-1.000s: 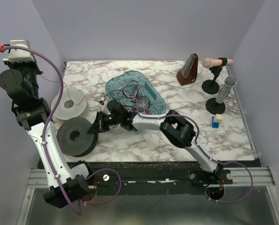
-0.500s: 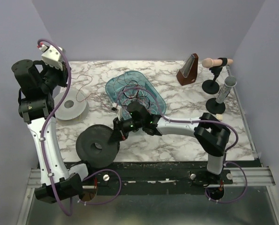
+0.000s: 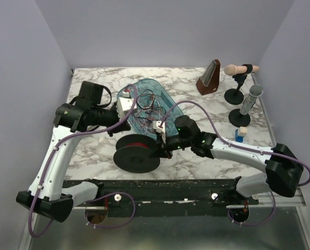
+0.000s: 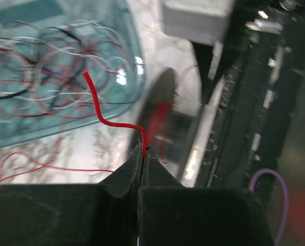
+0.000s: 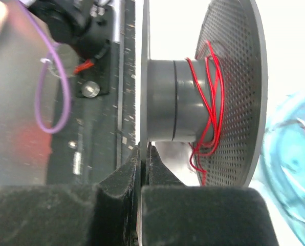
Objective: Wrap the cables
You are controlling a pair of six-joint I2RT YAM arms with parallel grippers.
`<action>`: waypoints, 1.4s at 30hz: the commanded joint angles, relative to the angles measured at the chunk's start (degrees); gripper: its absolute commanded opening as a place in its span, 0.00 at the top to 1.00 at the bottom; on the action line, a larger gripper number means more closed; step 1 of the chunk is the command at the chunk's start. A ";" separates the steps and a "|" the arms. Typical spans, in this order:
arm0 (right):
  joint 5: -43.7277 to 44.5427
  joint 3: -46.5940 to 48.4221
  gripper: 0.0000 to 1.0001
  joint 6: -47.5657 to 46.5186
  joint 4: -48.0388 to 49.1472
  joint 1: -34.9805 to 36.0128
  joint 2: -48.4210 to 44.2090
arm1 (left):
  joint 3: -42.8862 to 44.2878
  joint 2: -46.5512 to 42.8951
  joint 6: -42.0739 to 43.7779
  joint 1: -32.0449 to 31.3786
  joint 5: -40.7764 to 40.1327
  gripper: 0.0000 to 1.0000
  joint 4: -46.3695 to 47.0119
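The cables [image 3: 150,107] mostly lie looped in the tray [image 3: 168,104]. We see only a red wire [image 5: 211,97] with a few turns on the spool [image 3: 138,154], which is held up just before the tray, so we judge the wrapping barely begun. Our left gripper [image 4: 142,154] reaches in beside the tray, pinched shut on red wire. Our right gripper [image 5: 142,151], stretched low, clamps the spool's flange.

Your marble bench [image 3: 217,117] carries a teal tray [image 3: 170,107] near its middle, with a red strand of the cables [image 4: 81,169] trailing on the marble beside it. At the far right you have a brown metronome [image 3: 209,78], two black stands [image 3: 234,96] and a small blue block [image 3: 240,136]. A black spool [image 3: 138,153] is held up near the front edge.
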 commanded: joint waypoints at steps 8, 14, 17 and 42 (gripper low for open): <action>-1.90 -9.40 0.99 -26.40 -1.64 -4.25 -10.98 | -2.16 7.24 3.79 -14.87 -5.50 1.00 -10.24; -6.39 -9.57 0.99 -31.86 -8.07 -5.56 -12.40 | -3.37 11.29 8.88 -18.11 -11.73 1.00 -11.03; -5.86 -9.31 0.99 -31.24 -8.07 -6.27 -11.69 | -6.71 11.83 6.97 -22.59 -11.40 1.00 -9.20; -1.29 -12.21 0.43 -26.41 5.46 -7.32 -14.76 | -16.92 15.52 -10.27 -26.83 -5.51 1.00 9.18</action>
